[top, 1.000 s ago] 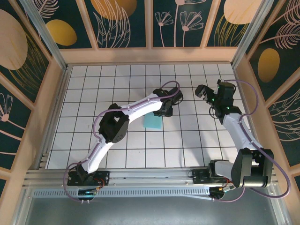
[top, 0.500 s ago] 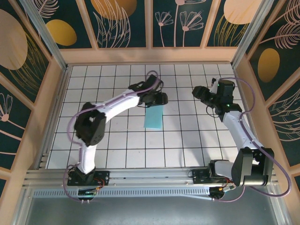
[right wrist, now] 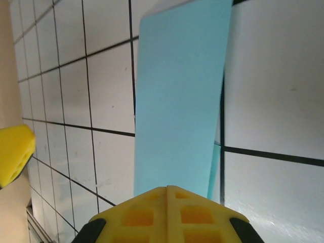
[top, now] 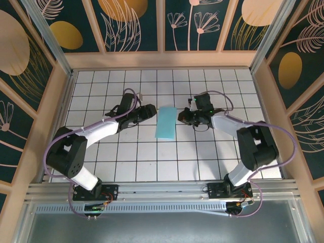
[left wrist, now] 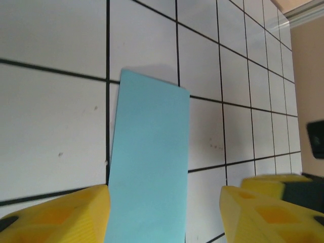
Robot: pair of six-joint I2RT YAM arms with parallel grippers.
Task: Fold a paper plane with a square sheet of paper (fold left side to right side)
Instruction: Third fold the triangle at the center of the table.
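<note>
Square sheet of paper [top: 166,122]: thin, plain turquoise-blue, folded in half into a narrow rectangle. Lying flat on the white gridded surface [top: 101,167], near its middle, long edges running from the near side toward the far side, far end leaning slightly to the right. Laid across several black grid lines, hidden where covered. Top face smooth and even in colour, corners sharp. Two layers not quite aligned: in the right wrist view, a thin sliver of the lower layer, darker in shade, showing past one long edge of the upper layer. Not yet folded to a dart shape.
</note>
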